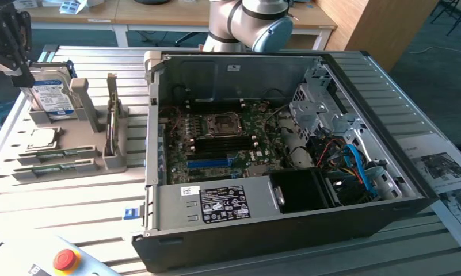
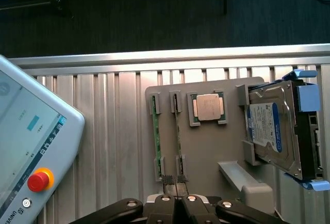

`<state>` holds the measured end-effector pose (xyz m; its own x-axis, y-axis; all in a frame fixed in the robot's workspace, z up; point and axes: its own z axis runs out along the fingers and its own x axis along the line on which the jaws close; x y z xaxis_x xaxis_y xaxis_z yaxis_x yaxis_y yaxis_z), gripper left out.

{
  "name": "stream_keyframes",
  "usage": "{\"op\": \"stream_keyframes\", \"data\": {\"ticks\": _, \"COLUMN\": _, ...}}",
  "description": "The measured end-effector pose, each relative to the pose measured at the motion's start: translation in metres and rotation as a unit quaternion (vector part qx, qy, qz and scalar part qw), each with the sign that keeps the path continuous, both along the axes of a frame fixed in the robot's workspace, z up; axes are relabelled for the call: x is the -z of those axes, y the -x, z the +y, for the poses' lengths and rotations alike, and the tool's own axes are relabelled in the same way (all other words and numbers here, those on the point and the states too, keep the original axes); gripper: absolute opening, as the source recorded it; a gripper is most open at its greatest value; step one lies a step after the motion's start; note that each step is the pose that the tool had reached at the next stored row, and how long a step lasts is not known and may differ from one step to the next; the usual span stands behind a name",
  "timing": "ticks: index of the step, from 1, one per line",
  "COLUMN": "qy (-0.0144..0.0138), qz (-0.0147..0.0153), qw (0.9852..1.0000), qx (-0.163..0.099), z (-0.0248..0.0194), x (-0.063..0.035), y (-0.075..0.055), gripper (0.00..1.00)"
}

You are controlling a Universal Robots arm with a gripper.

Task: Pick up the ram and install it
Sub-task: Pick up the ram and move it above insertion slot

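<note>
Two ram sticks stand on edge, side by side, in slots of a grey holder tray [image 2: 206,152]: one ram stick [image 2: 156,133] and a second [image 2: 178,131]. In the exterior view these ram sticks [image 1: 57,154] [image 1: 52,169] lie at the tray's near end. My gripper [image 2: 175,182] hangs above the tray with its fingers pressed together and nothing between them. It shows as a dark shape [image 1: 16,75] at the exterior view's upper left, over the hard drive. The open computer case [image 1: 284,230] shows its motherboard [image 1: 223,141] with a blue slot [image 1: 213,163].
On the tray also sit a CPU [image 2: 208,107], a hard drive [image 2: 273,131] in a blue-clipped bracket, and an upright expansion card [image 1: 111,115]. A teach pendant with a red stop button [image 2: 37,181] lies beside the tray. Printed sheets [image 1: 445,172] lie at the exterior view's right of the case.
</note>
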<state>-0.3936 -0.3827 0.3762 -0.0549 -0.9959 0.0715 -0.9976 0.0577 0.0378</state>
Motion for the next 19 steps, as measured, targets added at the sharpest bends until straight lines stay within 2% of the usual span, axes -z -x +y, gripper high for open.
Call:
{"op": "stream_keyframes", "data": {"ticks": 3, "qy": -0.0008, "qz": 0.0000, "qw": 1.0000, "qx": 0.000, "z": 0.0000, "x": 0.0000, "y": 0.0001, "gripper": 0.10}}
{"op": "stream_keyframes", "data": {"ticks": 7, "qy": -0.0130, "qz": 0.0000, "qw": 0.9999, "qx": 0.000, "z": 0.0000, "x": 0.0001, "y": 0.0000, "gripper": 0.10}}
{"op": "stream_keyframes", "data": {"ticks": 8, "qy": -0.0143, "qz": 0.0000, "qw": 0.9999, "qx": 0.000, "z": 0.0001, "x": 0.0001, "y": 0.0000, "gripper": 0.10}}
{"op": "stream_keyframes", "data": {"ticks": 11, "qy": -0.0143, "qz": 0.0000, "qw": 0.9999, "qx": 0.000, "z": 0.0001, "x": 0.0001, "y": 0.0000, "gripper": 0.10}}
{"op": "stream_keyframes", "data": {"ticks": 12, "qy": -0.0154, "qz": -0.0001, "qw": 0.9999, "qx": 0.000, "z": -0.0001, "x": 0.0001, "y": 0.0000, "gripper": 0.10}}
{"op": "stream_keyframes", "data": {"ticks": 14, "qy": -0.0225, "qz": -0.0004, "qw": 0.9997, "qx": 0.000, "z": 0.0000, "x": 0.0003, "y": 0.0000, "gripper": 0.10}}
{"op": "stream_keyframes", "data": {"ticks": 15, "qy": -0.0237, "qz": -0.0004, "qw": 0.9997, "qx": 0.000, "z": 0.0001, "x": 0.0003, "y": 0.0000, "gripper": 0.10}}
{"op": "stream_keyframes", "data": {"ticks": 19, "qy": -0.0238, "qz": -0.0004, "qw": 0.9997, "qx": -0.001, "z": 0.0000, "x": 0.0003, "y": 0.0000, "gripper": 0.10}}
